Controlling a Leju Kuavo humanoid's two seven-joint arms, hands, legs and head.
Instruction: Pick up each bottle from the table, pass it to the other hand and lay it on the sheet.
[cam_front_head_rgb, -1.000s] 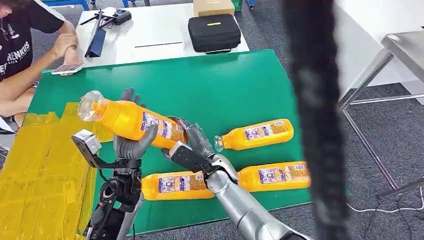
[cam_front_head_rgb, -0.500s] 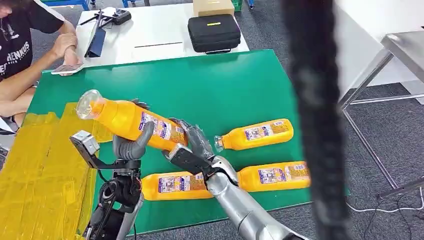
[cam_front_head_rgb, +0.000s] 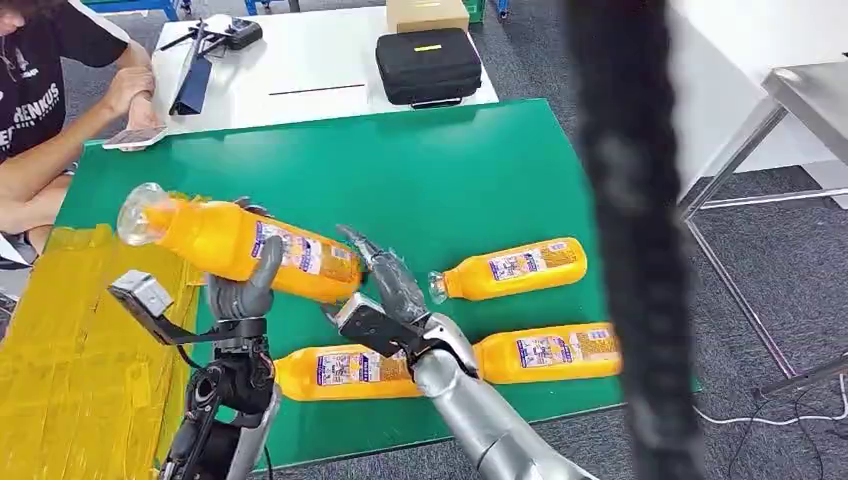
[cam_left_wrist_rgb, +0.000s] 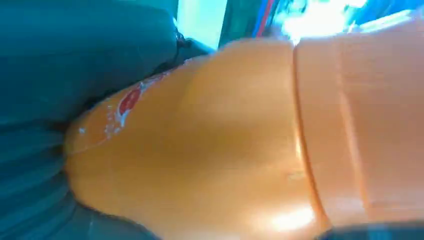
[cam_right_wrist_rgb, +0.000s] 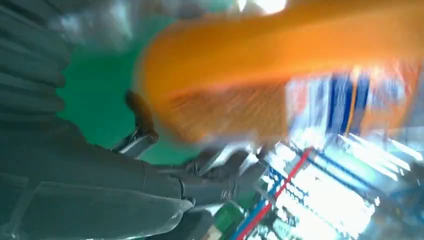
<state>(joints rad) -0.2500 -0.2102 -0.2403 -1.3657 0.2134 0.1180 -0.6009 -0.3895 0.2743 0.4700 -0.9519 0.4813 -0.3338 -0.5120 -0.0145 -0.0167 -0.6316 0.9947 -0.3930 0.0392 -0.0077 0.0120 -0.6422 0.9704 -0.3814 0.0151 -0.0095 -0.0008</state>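
My left hand (cam_front_head_rgb: 243, 292) grips an orange bottle (cam_front_head_rgb: 240, 245) around its middle, tilted, its clear cap toward the yellow sheet (cam_front_head_rgb: 70, 340). This bottle (cam_left_wrist_rgb: 225, 140) is pressed close against the left wrist view. My right hand (cam_front_head_rgb: 385, 290) is just beside the bottle's base with fingers spread and nothing in them; the right wrist view has the blurred bottle (cam_right_wrist_rgb: 280, 75) above them. Three more orange bottles lie on the green mat (cam_front_head_rgb: 420, 170): one (cam_front_head_rgb: 515, 265) right of my right hand, one (cam_front_head_rgb: 345, 368) under my arms, one (cam_front_head_rgb: 545, 350) at the front right.
A person (cam_front_head_rgb: 40, 100) sits at the far left by the mat's corner. Behind the mat a white table carries a black case (cam_front_head_rgb: 428, 65) and a cardboard box (cam_front_head_rgb: 428, 14). A dark blurred bar (cam_front_head_rgb: 630, 250) crosses the right side. A metal table (cam_front_head_rgb: 800, 90) stands at right.
My left hand has carried the bottle to the left, toward the yellow sheet. My right hand has let go of its base and spread its fingers.
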